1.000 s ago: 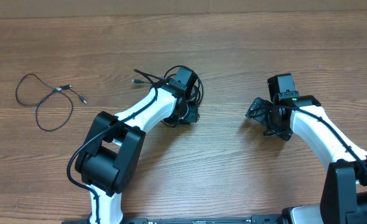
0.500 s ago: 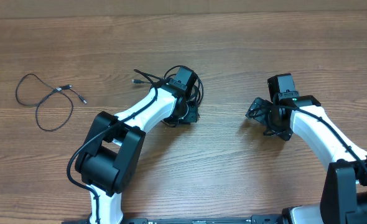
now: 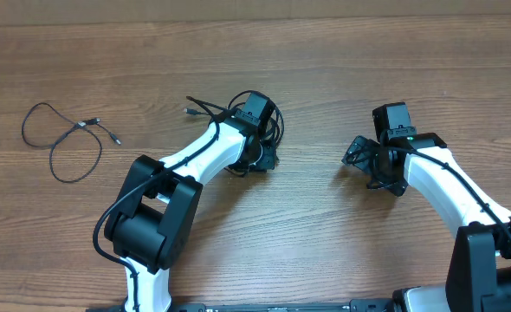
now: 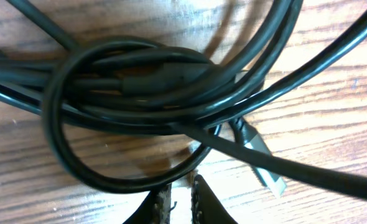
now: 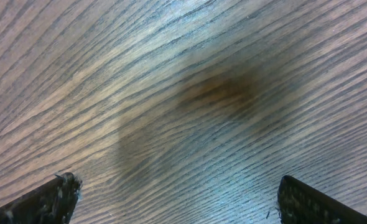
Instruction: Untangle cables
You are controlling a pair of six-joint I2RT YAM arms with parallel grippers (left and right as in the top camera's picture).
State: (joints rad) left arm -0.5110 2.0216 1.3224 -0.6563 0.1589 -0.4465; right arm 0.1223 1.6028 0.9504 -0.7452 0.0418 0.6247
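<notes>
A knot of black cables (image 3: 277,123) lies at the table's middle, partly hidden under my left wrist; one plug end (image 3: 187,111) sticks out to its left. From the left wrist view the tangle (image 4: 152,81) fills the frame, with a silver plug (image 4: 261,158) at lower right. My left gripper (image 4: 182,186) has its jaws a narrow slit apart, and a cable loop (image 4: 109,180) runs across their tips; whether it is pinched is unclear. A separate looped cable (image 3: 61,139) lies far left. My right gripper (image 5: 177,199) is wide open over bare wood, right of the tangle (image 3: 359,156).
The wooden table (image 3: 325,234) carries both arms. The left arm (image 3: 186,160) reaches in from the bottom edge. The right arm (image 3: 446,186) comes from the lower right corner. The table's far edge runs along the top of the overhead view.
</notes>
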